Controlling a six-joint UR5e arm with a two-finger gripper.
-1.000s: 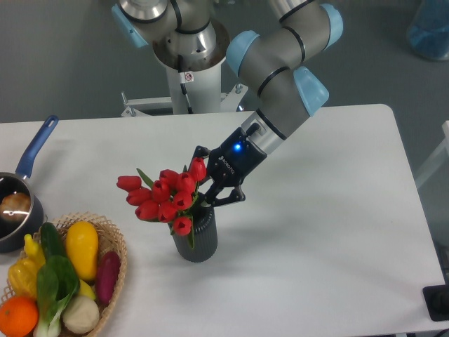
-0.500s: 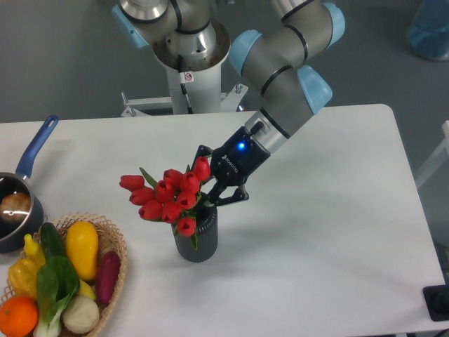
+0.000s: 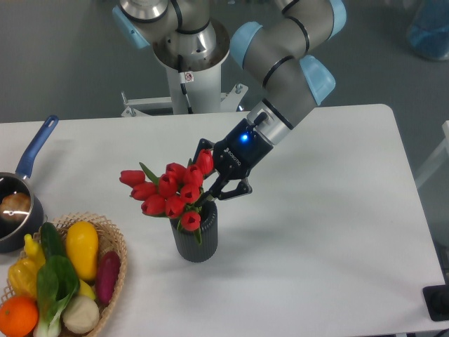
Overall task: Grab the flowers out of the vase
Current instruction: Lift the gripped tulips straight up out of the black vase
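Tool [image 3: 210, 186] pinching the flowers [image 3: 170, 195] near the stems, bunch seated in the vase [image 3: 196, 239] on the desk [image 3: 337, 232]. Could tip vase if stems snag.

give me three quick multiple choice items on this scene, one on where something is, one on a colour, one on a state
1. Where is the wicker basket?
A. front left corner of the table
B. far right corner
C. behind the robot base

2. What colour is the saucepan handle?
A. red
B. blue
C. yellow

3. Where are the flowers' stems?
A. lying on the table
B. lifted clear of the vase
C. in the vase

Answers:
1 A, it lies at the lower left edge beside the saucepan.
2 B, the handle is blue.
3 C, the buds sit right above the vase rim, with the gripper around the bunch.
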